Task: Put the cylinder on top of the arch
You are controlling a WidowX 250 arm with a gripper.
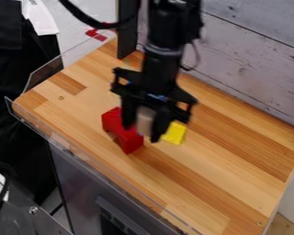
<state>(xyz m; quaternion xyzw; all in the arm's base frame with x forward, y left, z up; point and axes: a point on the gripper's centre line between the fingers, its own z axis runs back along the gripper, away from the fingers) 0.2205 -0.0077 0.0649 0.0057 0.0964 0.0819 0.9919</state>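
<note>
The black gripper [142, 132] hangs over the middle of the wooden table, its fingers on either side of a pale grey-beige cylinder [145, 121] and shut on it. The cylinder is upright and partly hidden by the fingers. Just left of the gripper, the red arch [132, 141] stands on the table, with its opening toward the lower left. The fingers cover part of the arch's right side. Whether the cylinder touches the arch I cannot tell.
A yellow block [175, 133] lies right of the gripper, close behind its right finger. Clear low guards edge the wooden table [235, 183] at the left and front. A grey plank wall [254, 59] runs behind it, and a dark post [127, 32] stands at the back.
</note>
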